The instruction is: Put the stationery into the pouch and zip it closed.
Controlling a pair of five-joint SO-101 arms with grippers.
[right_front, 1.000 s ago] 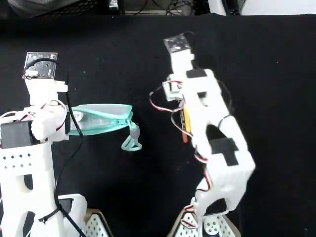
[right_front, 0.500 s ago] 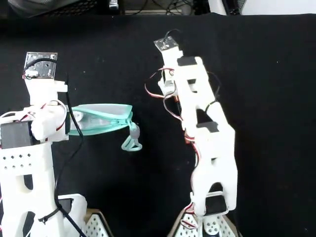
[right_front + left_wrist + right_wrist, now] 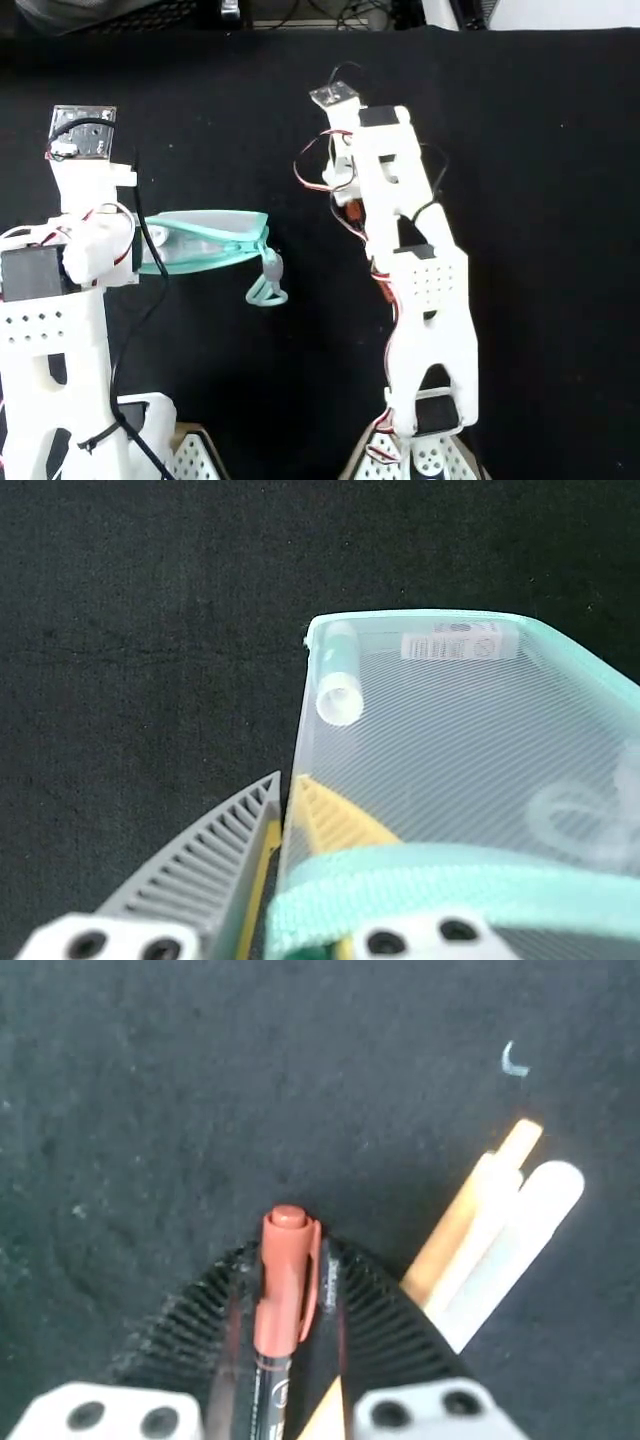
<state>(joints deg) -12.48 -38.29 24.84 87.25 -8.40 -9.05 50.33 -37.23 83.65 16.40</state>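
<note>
- Your left jaws are clamped on the wall of the pouch [image 3: 470, 740]: the grey ribbed finger [image 3: 215, 870] presses on the outside and the yellow finger [image 3: 330, 820] shows through the clear wall from the inside.
- From above, you see the pouch [image 3: 205, 243] held up over the black bench [image 3: 540, 150]. One end is at the left arm [image 3: 80, 250] and the other points toward the middle of the bench.
- The pouch is translucent with mint-green trim. Its green zip pull [image 3: 266, 290] hangs loose off the free end above the bench.
- A white tube [image 3: 338, 685] lies inside the pouch, tucked against the far end wall, with its round end facing your left wrist camera.
- Your right jaws are closed on a pen [image 3: 285, 1290] with a reddish-brown cap. The cap sits between the two black ribbed fingers [image 3: 385, 1325] and its tip pokes just past them.
- Just beside those jaws, two sticks lie on the bench touching side by side: a pale orange stick [image 3: 470, 1210] and a white stick [image 3: 525, 1225]. You cannot tell what kind of stationery they are.
- In the high view the right arm [image 3: 400, 230] stretches up the middle of the bench, to the right of the pouch and apart from it.
</note>
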